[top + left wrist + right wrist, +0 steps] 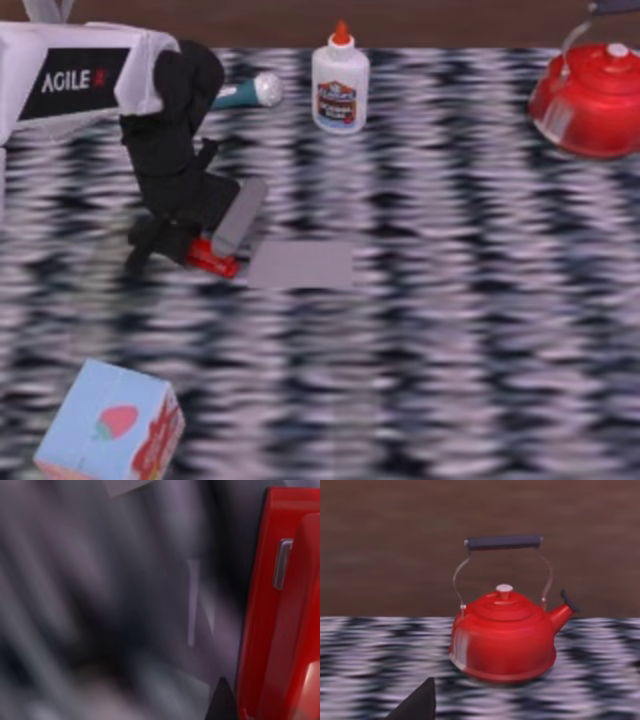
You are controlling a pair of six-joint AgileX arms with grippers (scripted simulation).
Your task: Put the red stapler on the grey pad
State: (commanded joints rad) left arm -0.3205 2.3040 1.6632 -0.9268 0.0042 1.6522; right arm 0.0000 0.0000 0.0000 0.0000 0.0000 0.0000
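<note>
Only one end of the red stapler [213,259] shows in the top view, poking out from under my left gripper [200,248] just left of the grey pad [300,265]. The rest of it is hidden by the black wrist. In the left wrist view the stapler [280,610] fills one side as a long glossy red body, very close to the camera, and a corner of the pad [125,485] shows beyond it. The pad lies flat and bare. My right gripper [420,705] is out of the top view, parked facing the kettle.
A white glue bottle [340,80] and a teal-handled object [250,92] stand at the back. A large red kettle [592,98] sits at the back right. A light-blue box [110,425] lies at the front left. A grey slanted strip [240,215] sits by the left wrist.
</note>
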